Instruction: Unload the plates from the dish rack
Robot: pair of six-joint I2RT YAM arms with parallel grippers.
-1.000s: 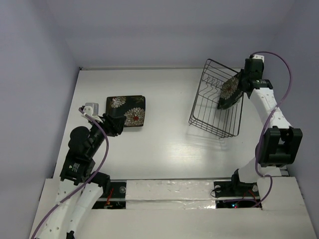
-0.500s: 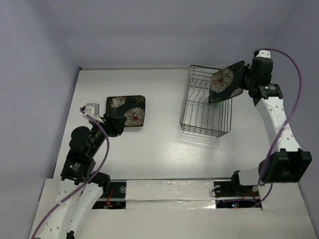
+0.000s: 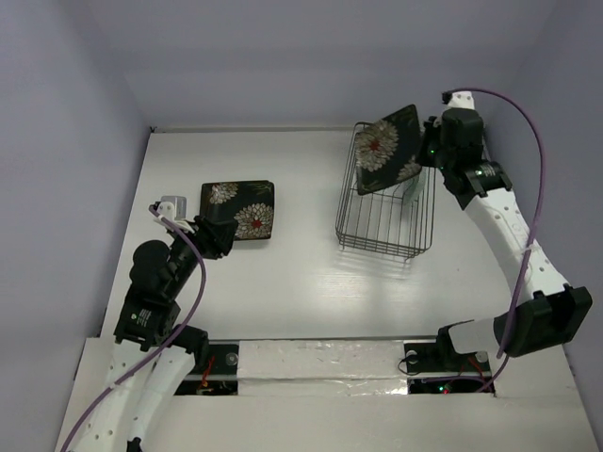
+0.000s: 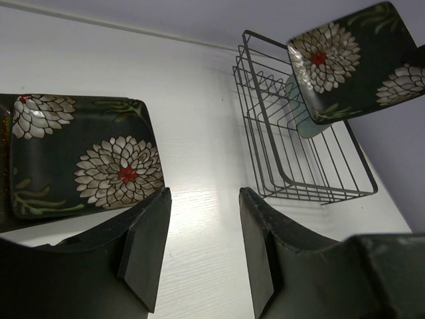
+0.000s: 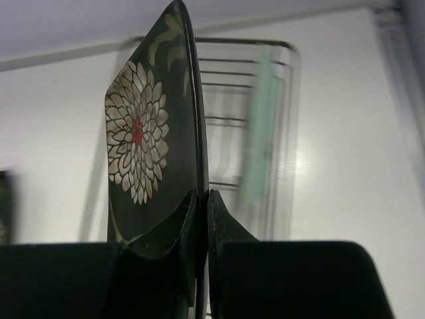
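Note:
My right gripper (image 3: 426, 151) is shut on the edge of a square black flowered plate (image 3: 386, 148) and holds it tilted in the air above the dark wire dish rack (image 3: 386, 237). In the right wrist view the plate (image 5: 149, 146) stands edge-on between my fingers (image 5: 229, 226). A pale mint-green plate (image 3: 414, 184) stands upright inside the rack (image 5: 219, 73). Another black flowered plate (image 3: 238, 209) lies flat on the table at the left. My left gripper (image 3: 221, 235) is open and empty just beside it. The left wrist view shows this plate (image 4: 80, 163), the rack (image 4: 299, 153) and the lifted plate (image 4: 352, 60).
Pale walls close the table at the back and both sides. The white table (image 3: 283, 273) lies between the flat plate and the rack. Purple cables run along both arms.
My right gripper has lifted the flowered plate out of the rack and carried it up and to the left. The rack, tipped before, has settled flat. The left arm has not moved.

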